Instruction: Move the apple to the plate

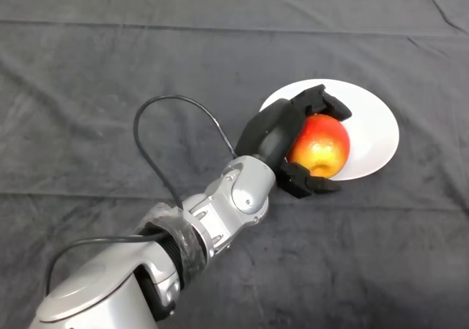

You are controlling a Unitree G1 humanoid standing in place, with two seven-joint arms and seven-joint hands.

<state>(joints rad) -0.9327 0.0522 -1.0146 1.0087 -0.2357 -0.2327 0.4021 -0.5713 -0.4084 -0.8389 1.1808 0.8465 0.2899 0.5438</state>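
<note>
- Because the task wants the apple (320, 146) on the plate (374, 124), the left hand (275, 135) has it clamped from two sides; the fingers (326, 102) curl over its upper side and the thumb (308, 182) presses from below, right of the frame's centre.
- The grasp wraps the round fruit, I think so that it cannot roll out; the palm sits behind it, toward the frame's left.
- The apple, red with a yellow patch, lies over the left part of the plate; whether it rests on the plate or hangs just above, I cannot tell.
- The white plate holds nothing else; its right part is bare.
- The plate stands on the dark cloth (110, 72) in the right middle of the frame; the silver-grey arm (220, 204) reaches to it from the lower left.
- To my judgement only the release is left to do.
</note>
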